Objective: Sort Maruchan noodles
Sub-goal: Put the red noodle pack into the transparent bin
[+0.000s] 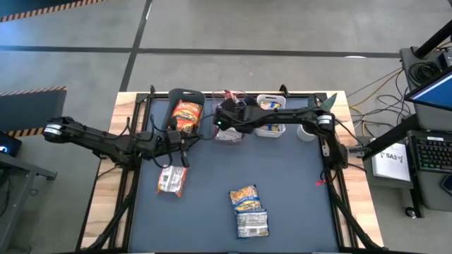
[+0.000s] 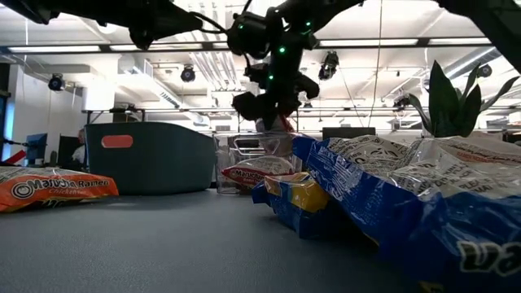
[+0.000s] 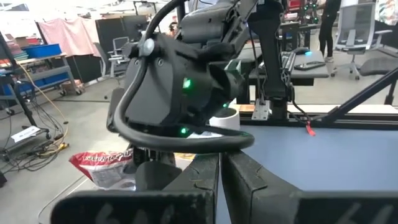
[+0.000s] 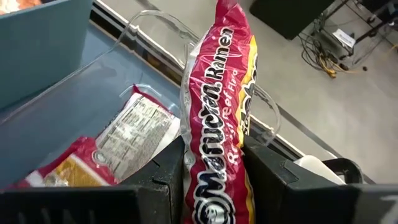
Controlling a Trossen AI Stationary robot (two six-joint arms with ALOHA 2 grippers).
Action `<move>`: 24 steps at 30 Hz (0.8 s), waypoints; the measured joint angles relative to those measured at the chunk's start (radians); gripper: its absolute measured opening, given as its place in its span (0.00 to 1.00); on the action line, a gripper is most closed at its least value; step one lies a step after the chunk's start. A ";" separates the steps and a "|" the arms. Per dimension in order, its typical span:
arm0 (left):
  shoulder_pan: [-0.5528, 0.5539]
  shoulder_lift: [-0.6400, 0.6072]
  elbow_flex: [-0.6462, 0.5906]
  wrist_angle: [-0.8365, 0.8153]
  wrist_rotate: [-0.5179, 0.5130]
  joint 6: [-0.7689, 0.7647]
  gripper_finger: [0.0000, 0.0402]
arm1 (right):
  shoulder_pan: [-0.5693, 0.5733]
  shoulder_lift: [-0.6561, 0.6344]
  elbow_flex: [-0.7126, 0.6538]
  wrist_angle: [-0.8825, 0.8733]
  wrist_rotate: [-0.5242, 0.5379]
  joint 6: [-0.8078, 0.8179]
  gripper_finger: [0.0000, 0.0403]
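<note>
Right up against the low camera, filling the lower right of the frame, are the blue-and-yellow noodle packets (image 2: 391, 187), stacked and overlapping; from above they sit at the bottom centre of the dark table mat (image 1: 296, 190), two packets (image 1: 247, 210) touching each other. An orange packet (image 2: 53, 187) lies flat at the left edge of the low view, which matches the packet (image 1: 171, 180) at lower left of the mat in the overhead shot.

Right gripper (image 4: 214, 165) is clamped on a red packet (image 4: 221, 106), holding it upright over the clear bin (image 4: 143, 37) at the top centre of the overhead frame. That bin already has another red packet (image 4: 109, 149) lying inside. The teal bin (image 1: 185, 95) just left of it holds an orange packet (image 1: 187, 115), and the white bin (image 1: 270, 116) to the right has a yellow-ish one inside.

Left gripper (image 3: 221, 171) hangs above the mat just below the teal bin, fingers pressed together with nothing between them, and its camera mostly sees the right arm's wrist (image 3: 180, 81) close in front.
</note>
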 joint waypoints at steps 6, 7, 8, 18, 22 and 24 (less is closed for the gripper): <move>0.000 0.000 -0.001 0.000 -0.001 0.000 0.00 | -0.016 0.050 0.040 0.012 -0.004 0.041 0.30; 0.000 0.000 -0.001 0.000 -0.001 0.000 0.00 | -0.017 0.060 0.045 0.012 -0.006 0.043 0.30; 0.000 0.000 -0.001 0.000 -0.001 0.000 0.00 | -0.019 0.069 0.050 0.012 -0.006 0.043 0.31; 0.000 0.000 -0.002 0.005 0.000 -0.001 0.00 | -0.017 0.114 0.101 0.026 -0.068 0.029 0.50; 0.000 0.000 -0.002 0.006 0.000 -0.001 0.00 | -0.012 0.114 0.137 0.039 -0.123 -0.002 0.54; 0.000 0.000 -0.002 0.006 0.000 -0.001 0.00 | -0.005 0.114 0.156 0.049 -0.141 -0.020 0.54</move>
